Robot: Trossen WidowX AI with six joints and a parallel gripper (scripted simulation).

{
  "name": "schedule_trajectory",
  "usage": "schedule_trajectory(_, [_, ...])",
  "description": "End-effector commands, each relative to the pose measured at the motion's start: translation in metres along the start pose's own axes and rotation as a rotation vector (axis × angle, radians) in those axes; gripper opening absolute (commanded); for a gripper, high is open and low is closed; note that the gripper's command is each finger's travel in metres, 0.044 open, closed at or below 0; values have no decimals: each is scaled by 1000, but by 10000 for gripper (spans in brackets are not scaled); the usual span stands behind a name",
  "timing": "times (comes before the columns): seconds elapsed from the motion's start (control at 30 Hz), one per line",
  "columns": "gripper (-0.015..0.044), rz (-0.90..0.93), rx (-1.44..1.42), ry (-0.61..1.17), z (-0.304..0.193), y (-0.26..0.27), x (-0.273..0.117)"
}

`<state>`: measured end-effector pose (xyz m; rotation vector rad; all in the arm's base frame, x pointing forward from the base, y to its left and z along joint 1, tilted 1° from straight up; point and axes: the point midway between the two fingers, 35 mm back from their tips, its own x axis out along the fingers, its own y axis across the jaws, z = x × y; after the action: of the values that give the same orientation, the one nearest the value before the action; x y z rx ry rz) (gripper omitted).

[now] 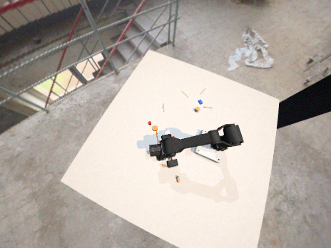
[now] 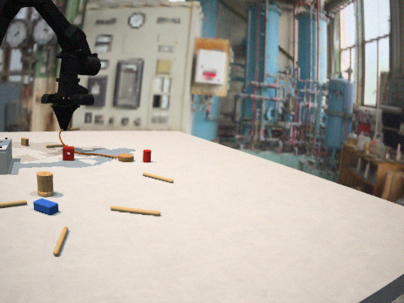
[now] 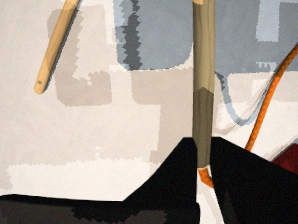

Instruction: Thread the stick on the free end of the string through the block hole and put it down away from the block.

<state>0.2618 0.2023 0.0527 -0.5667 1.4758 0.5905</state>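
My gripper [image 2: 63,129] [image 3: 200,147] is shut on the stick [image 3: 203,65] [image 2: 75,129] near its string end, above the table. The stick points away from the fingers. The orange string [image 2: 97,154] [image 3: 268,100] [image 1: 157,135] hangs from the fingertips and runs to the round wooden button [image 1: 155,128] [image 2: 126,158]. The red block [image 2: 68,158] [image 1: 173,137] [image 3: 290,162] stands on the table, its hole showing in the exterior view; the string passes behind it there. The arm covers most of the block in the top view, and it is cut off at the right in the wrist view.
A loose stick [image 3: 55,50] [image 2: 56,145] [image 1: 163,165] and a small wooden piece [image 1: 178,179] [image 2: 24,141] lie nearby. A red cylinder [image 1: 150,122] [image 2: 147,156] is beside the button. A wooden cylinder [image 1: 197,109] [image 2: 45,184], blue block [image 1: 200,102] [image 2: 46,206] and several loose sticks are farther off.
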Motion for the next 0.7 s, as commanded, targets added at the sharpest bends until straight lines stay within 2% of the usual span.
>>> schedule_trajectory(0.0, [0, 2, 140, -5, 5, -1, -2])
schedule_trajectory(0.67, [0, 5, 851, -10, 25, -9, -2])
